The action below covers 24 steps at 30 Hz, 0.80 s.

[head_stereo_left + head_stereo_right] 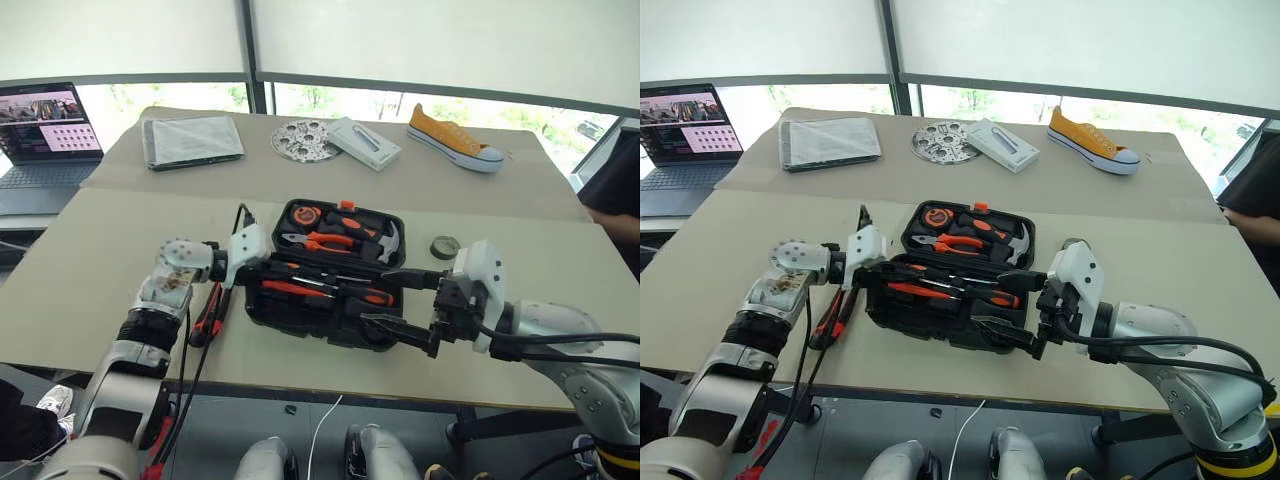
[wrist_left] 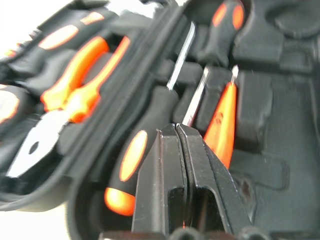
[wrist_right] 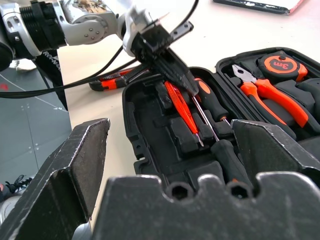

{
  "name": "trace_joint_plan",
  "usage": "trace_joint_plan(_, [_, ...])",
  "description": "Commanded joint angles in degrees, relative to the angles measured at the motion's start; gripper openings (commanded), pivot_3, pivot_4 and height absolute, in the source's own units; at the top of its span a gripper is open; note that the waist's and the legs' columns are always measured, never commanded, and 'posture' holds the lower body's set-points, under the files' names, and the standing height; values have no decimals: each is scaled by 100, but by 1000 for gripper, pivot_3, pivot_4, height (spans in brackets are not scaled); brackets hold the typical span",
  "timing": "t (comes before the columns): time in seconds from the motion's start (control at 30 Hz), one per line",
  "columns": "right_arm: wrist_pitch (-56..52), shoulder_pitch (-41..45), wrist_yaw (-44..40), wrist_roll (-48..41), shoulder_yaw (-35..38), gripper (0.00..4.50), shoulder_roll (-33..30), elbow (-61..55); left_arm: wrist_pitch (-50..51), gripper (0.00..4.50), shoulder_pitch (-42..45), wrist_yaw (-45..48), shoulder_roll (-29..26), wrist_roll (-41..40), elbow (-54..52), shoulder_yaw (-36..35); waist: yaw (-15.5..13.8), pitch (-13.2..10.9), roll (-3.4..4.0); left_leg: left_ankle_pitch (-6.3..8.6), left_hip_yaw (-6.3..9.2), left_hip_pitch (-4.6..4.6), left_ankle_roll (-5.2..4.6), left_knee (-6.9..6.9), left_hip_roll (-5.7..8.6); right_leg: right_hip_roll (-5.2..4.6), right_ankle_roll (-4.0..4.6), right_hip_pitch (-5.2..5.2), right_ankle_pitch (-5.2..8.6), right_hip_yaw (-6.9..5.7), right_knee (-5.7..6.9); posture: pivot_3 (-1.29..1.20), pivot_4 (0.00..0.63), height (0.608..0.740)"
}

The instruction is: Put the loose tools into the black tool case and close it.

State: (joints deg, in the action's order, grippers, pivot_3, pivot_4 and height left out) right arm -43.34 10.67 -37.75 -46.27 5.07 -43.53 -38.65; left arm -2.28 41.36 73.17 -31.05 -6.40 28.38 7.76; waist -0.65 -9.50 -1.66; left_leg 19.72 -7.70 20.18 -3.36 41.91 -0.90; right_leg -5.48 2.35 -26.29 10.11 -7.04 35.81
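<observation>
Right gripper (image 1: 405, 300) is closest to me, fingers spread wide with nothing between them, hovering just off the case's (image 1: 325, 330) near right corner. From its wrist cam I'm looking between the two fingers straight into the open case.

Left gripper (image 3: 180, 82) is pinched fully shut and holding nothing as far as I can see, pointing across into the case's near half. Its tips sit right over the tools there, just above the slim orange tester (image 3: 181, 107) and beside a black-and-orange screwdriver (image 3: 210, 102). Can't tell if the tips actually touch either one.

Case is black moulded plastic, lying open flat on the table (image 1: 90, 260) in front of me, between the two arms. Far half has the pliers (image 1: 325, 241), hammer (image 1: 385, 243) and tape measure (image 1: 303, 214) in their recesses. Near half has the tester and two screwdrivers lying lengthwise, one of the two showing big in the left wrist cam right next to the shut fingers.

Utility knife (image 1: 208, 318) lies on the table outside the case's left end, under my left wrist. Tape roll (image 1: 445, 246) sits on the table off the case's far right corner, close behind the right gripper.
</observation>
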Motion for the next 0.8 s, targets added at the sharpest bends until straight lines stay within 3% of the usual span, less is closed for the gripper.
trace_joint_plan(0.03, [3, 19, 23, -40, 34, 4500, 20, -101, 124, 73, -281, -123, -57, 10, -379, 22, 0, 0, 0, 0, 0, -1, 0, -1, 0, 0, 0, 0, 0, 0, 0, 0, 150, 733])
trace_joint_plan(0.43, [-1, 32, -13, -48, 9, 4500, -16, -84, -190, 73, -886, -440, -107, 366, -459, 371, -5, 19, 30, 0, -3, -17, 1, -1, 1, -5, -1, 11, 1, 2, 2, 0, 150, 733])
trace_joint_plan(0.8, [17, 150, -53, -1, -65, 4500, -19, -36, -81, 73, -897, -562, -144, 350, -330, 343, -2, 37, 60, 1, -7, -36, 0, -5, -2, -7, -14, 16, 9, 12, 10, 0, 150, 733])
